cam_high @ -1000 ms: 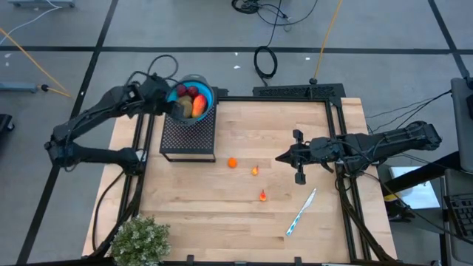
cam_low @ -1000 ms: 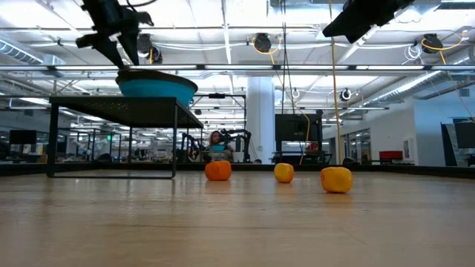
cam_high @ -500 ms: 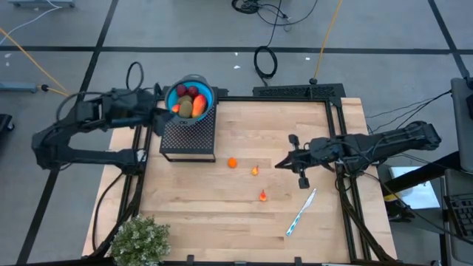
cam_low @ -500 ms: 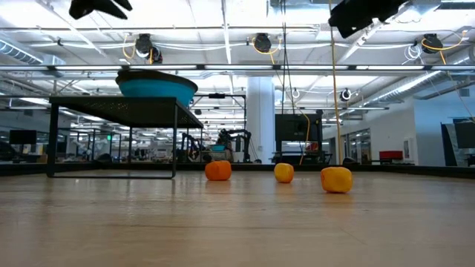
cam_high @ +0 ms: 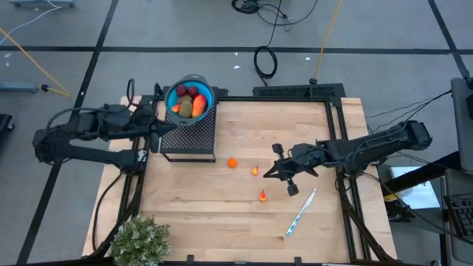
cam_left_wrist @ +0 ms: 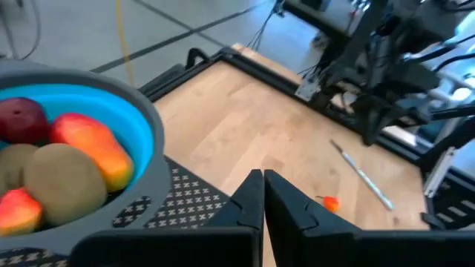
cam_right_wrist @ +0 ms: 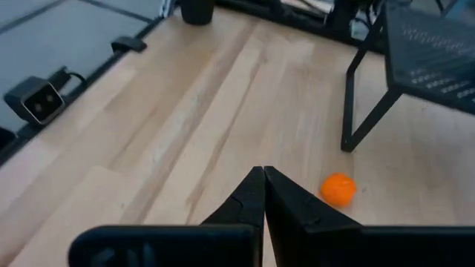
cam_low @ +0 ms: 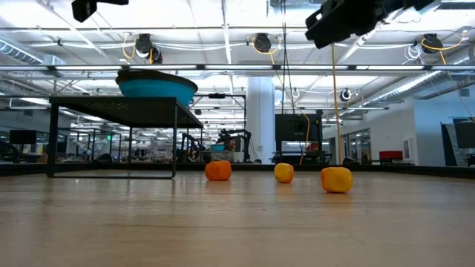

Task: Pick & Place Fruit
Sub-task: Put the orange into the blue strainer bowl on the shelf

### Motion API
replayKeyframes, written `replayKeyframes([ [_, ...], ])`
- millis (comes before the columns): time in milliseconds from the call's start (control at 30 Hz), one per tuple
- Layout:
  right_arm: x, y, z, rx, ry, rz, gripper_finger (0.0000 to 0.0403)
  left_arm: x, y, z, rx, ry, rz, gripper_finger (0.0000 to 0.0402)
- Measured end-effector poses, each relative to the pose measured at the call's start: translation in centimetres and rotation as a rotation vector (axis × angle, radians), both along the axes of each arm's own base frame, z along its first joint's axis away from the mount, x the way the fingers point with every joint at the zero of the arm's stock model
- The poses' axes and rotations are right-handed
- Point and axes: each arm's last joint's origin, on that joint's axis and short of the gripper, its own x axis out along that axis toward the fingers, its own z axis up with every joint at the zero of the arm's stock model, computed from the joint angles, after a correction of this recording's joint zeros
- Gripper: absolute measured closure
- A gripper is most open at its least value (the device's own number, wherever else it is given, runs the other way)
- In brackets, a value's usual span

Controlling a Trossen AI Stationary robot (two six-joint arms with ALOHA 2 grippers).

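Wooden table (cam_high: pixel 192 210) now shows left gripper (cam_high: pixel 157 133) withdrawn from fruit-filled blue bowl (cam_high: pixel 208 100), jaws closed empty; right gripper (cam_high: pixel 267 174), closed empty, shifted nearer three orange bits (cam_high: pixel 232 162) beside knife (cam_high: pixel 301 211)

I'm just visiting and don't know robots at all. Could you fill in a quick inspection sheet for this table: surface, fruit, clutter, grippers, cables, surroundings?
Surface: wooden table, bare in front.
Job's things: blue bowl on a black mesh stand at the back left corner, holding several fruits; three small orange pieces loose mid-table.
Clutter: knife front right; bushy plant front left corner.
Grippers: left gripper shut, empty, beside the stand's left edge; right gripper shut, empty, above the table near the orange pieces.
Cables: coiled black cable and a yellow cord on the floor behind.
Surroundings: open workshop hall with ceiling lights; a person glimpsed far in the background.
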Motion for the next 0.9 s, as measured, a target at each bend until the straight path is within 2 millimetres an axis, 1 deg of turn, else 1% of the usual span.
replayKeyframes([
  [167, 1.1, -0.3, -1.0, -0.017, 0.014, -0.011, 0.0402, -0.9, -0.3, -1.9, 0.010, -0.048, -0.020, 0.0389],
  [267, 1.9, -0.9, -1.3, -0.018, -0.009, -0.035, 0.0403, -1.6, -0.4, -2.8, 0.034, -0.062, -0.035, 0.0398],
  [400, 3.3, -2.2, -1.6, -0.003, -0.062, -0.090, 0.0403, -2.7, -0.5, -3.6, 0.069, -0.105, -0.045, 0.0393],
  [533, 5.1, -3.8, -1.5, 0.000, -0.051, -0.149, 0.0403, -4.1, -0.5, -4.5, 0.084, -0.140, -0.048, 0.0395],
  [633, 6.8, -4.9, -1.1, 0.007, -0.054, -0.132, 0.0403, -4.8, -0.6, -5.2, 0.101, -0.167, -0.051, 0.0399],
  [700, 7.8, -5.5, -0.9, 0.017, -0.057, -0.130, 0.0403, -5.2, -0.6, -5.6, 0.129, -0.200, -0.061, 0.0394],
  [767, 8.8, -6.2, -0.9, 0.017, -0.054, -0.148, 0.0403, -5.4, -0.7, -6.0, 0.161, -0.233, -0.105, 0.0391],
  [900, 9.7, -7.6, -1.5, 0.016, -0.017, -0.187, 0.0403, -5.7, -1.1, -6.9, 0.216, -0.322, -0.252, 0.0399],
])
